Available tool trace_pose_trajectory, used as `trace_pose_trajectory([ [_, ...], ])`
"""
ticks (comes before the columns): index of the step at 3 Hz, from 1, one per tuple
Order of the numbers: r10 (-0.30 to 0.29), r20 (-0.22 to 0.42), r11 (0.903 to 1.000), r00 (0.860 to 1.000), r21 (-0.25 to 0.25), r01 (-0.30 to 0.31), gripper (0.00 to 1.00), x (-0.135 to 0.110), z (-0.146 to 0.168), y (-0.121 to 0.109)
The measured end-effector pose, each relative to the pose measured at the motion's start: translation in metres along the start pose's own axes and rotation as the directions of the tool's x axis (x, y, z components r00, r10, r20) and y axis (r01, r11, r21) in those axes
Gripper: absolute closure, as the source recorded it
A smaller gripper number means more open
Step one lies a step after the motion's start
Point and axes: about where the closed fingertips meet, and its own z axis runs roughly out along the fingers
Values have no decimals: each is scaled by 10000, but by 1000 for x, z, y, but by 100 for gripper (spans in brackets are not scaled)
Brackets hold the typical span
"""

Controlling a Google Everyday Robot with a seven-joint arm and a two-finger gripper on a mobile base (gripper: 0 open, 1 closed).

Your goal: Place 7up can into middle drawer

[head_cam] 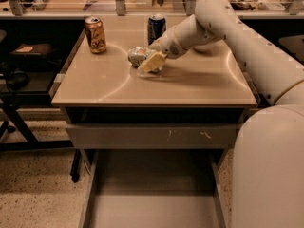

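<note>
— From where does the one camera look?
— From high up, on the side where the robot's own body stands, facing forward and down across the cabinet top (190,87).
— How near is it?
— Near. The white arm (247,42) comes in from the right and bulks large in the lower right corner. The open middle drawer (152,208) runs off the bottom edge, right below the lens.
— And farther off?
— The gripper (151,61) sits mid-frame, at the 7up can (137,56).

Readable text: none is showing on the 7up can (138,56), gold-orange can (95,34) or dark blue can (156,28). Claw (151,62): is closing around the 7up can, over the table (190,87).
</note>
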Motion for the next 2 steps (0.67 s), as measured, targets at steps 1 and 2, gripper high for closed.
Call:
trace_pose_trajectory([
  [1, 0, 0, 10000, 10000, -1, 0, 66, 0, 0, 0],
  [2, 0, 0, 10000, 10000, -1, 0, 88, 0, 0, 0],
])
